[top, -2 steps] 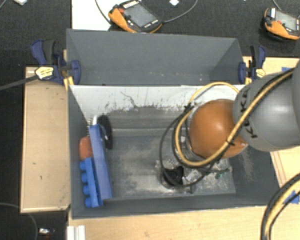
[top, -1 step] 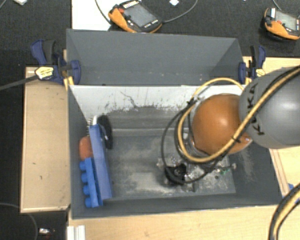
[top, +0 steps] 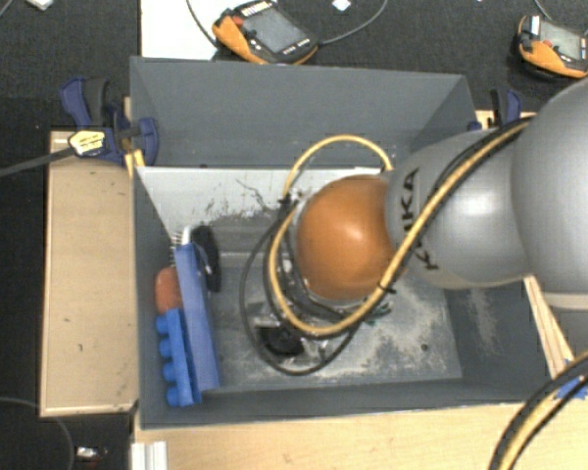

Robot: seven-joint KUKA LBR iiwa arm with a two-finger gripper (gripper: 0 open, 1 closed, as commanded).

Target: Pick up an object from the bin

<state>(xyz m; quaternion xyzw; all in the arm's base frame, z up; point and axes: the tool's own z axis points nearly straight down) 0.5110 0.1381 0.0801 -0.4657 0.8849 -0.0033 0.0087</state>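
Grey sheet-metal walls slope down to the scuffed floor of the grey metal bin (top: 274,116), and my arm reaches in from the right. My tool (top: 279,341) hangs low over the middle of the floor, under the round orange cover (top: 343,238) on my wrist. That cover and the looped cables hide most of it, so I cannot tell whether the tool is open or closed, and I see nothing gripped in it.

The nearest thing is the long blue plastic block with a row of studs (top: 188,336). It lies along the left wall, a little to the left of my tool and apart from it. A small black rounded object (top: 208,258) sits by its far end, and an orange-brown rounded thing (top: 167,290) is tucked between the block and the wall.

I judge the blue block to be stiff, light and smooth-sided, so it should not crush but could slip or swing if taken near one end. The best hold looks to be across its narrow width near the middle. The wall close beside it leaves little room on that side.
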